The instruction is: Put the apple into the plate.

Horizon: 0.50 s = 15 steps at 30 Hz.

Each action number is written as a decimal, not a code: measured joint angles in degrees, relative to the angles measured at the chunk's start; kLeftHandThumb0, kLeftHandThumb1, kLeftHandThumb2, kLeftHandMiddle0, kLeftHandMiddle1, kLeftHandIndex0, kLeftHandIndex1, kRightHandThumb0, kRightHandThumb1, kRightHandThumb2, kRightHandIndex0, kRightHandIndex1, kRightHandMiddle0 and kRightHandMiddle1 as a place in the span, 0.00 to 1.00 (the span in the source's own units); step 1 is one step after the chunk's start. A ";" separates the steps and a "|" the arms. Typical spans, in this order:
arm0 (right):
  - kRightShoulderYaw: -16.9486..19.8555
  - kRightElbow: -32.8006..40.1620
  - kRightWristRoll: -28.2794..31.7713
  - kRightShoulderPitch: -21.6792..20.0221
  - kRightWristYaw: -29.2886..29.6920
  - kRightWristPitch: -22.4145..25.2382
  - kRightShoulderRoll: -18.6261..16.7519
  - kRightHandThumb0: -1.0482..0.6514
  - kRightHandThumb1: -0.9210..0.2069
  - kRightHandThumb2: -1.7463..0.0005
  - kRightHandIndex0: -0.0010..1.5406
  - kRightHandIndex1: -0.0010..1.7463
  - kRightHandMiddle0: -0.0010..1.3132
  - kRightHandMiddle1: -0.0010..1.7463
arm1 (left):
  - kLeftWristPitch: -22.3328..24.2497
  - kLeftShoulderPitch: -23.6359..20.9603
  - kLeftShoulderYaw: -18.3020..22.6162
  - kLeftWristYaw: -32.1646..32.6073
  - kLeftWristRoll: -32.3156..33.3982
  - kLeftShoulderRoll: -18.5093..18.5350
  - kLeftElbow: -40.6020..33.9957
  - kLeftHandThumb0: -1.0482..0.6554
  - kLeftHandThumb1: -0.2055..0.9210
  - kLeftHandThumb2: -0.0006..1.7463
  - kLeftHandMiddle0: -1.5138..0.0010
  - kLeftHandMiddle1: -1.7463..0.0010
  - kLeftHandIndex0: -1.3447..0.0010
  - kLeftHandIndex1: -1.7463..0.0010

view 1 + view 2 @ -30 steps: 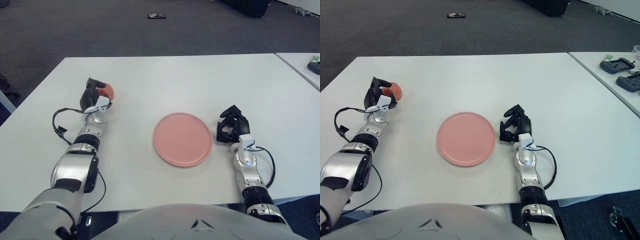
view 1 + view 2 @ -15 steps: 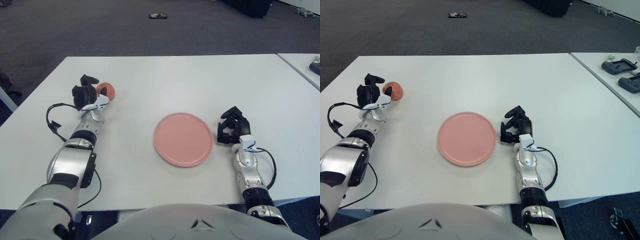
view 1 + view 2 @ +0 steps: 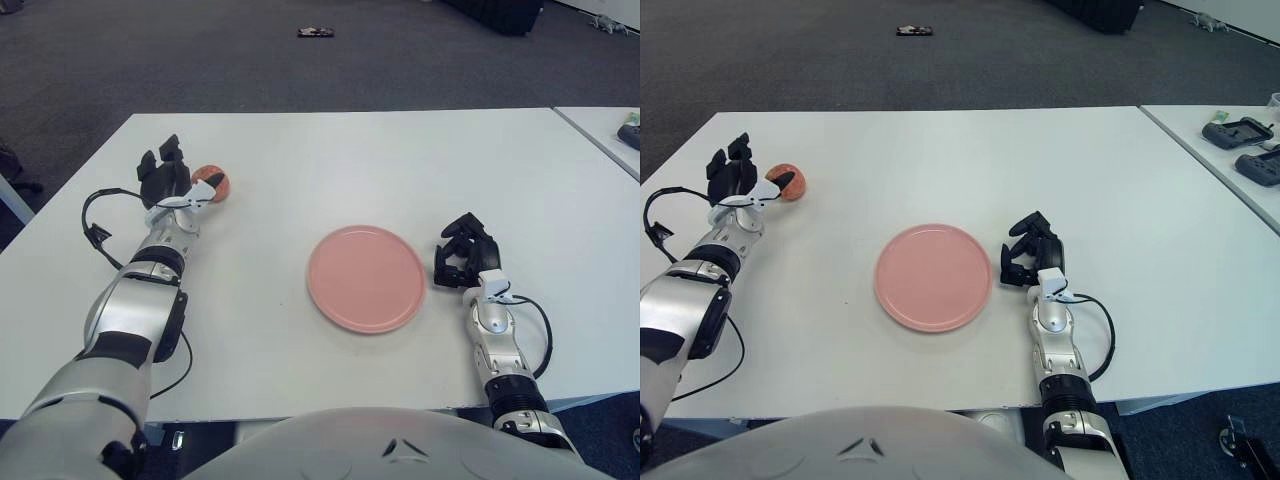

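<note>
White laminate forms the counter (image 3: 300,160), which spans most of the view. Its far edge runs straight across at 12 o'clock, with dark carpet (image 3: 250,60) beyond; its left edge slants down toward 8 o'clock. A second counter (image 3: 1230,150) stands at 3 o'clock, apart from the first by a narrow gap, carrying dark devices (image 3: 1240,130).

The pink plate (image 3: 365,278) lies flat near the centre of the counter, with bare surface on every side. A wide open band of counter lies between the plate and the apple (image 3: 213,184), which sits on the counter at 10 o'clock from the plate, well apart from it and near the left edge.

The left robot hand (image 3: 172,180) is at 9 o'clock of the apple, just beside it. Its fingers (image 3: 160,160) are spread and point up and away; it is released and holds nothing. One digit reaches toward the apple's near side; contact cannot be confirmed. A black cable (image 3: 100,215) loops off the left forearm toward the counter's left edge.

The right robot hand (image 3: 464,252) shows just beside the plate at 3 o'clock, not touching the rim. Its fingers are curled inward, clenched on nothing.
</note>
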State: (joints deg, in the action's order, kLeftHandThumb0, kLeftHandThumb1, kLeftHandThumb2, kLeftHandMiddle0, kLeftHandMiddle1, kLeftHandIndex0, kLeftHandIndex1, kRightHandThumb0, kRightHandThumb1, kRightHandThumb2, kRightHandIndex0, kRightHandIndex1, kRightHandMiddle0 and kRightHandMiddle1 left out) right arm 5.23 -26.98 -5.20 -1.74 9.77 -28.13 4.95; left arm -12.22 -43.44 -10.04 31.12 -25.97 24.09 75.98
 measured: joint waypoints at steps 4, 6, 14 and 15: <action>0.06 -0.27 0.03 0.00 -0.01 -0.49 0.05 0.61 0.71 0.11 0.50 1.00 0.40 0.99 | 1.17 -0.27 -1.98 -3.10 -1.53 0.27 0.21 0.00 0.94 0.10 1.00 1.00 1.00 1.00; 0.11 -0.41 0.06 -0.01 -0.02 -0.77 0.06 0.61 0.72 0.11 0.50 1.00 0.41 0.99 | 1.83 -0.59 -3.02 -4.79 -2.26 0.47 0.31 0.01 0.94 0.10 1.00 1.00 1.00 1.00; 0.21 -0.06 0.09 -0.02 0.00 -0.96 0.05 0.61 0.72 0.11 0.50 1.00 0.41 0.99 | 3.52 -2.43 -6.24 -9.82 -4.76 1.43 0.59 0.03 0.94 0.10 1.00 1.00 1.00 1.00; 0.21 0.13 0.08 0.01 0.00 -0.97 0.04 0.61 0.72 0.11 0.50 1.00 0.41 0.99 | 3.57 -2.64 -6.43 -10.22 -4.93 1.49 0.63 0.04 0.94 0.10 1.00 1.00 1.00 1.00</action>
State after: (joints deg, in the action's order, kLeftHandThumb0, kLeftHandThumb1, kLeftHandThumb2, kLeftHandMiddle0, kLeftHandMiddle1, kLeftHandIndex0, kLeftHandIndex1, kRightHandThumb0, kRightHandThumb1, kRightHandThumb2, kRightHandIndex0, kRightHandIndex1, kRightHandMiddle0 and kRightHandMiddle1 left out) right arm 5.43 -26.84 -5.12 -1.74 9.77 -29.09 4.99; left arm -8.64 -46.08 -16.46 20.90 -30.91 25.58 76.61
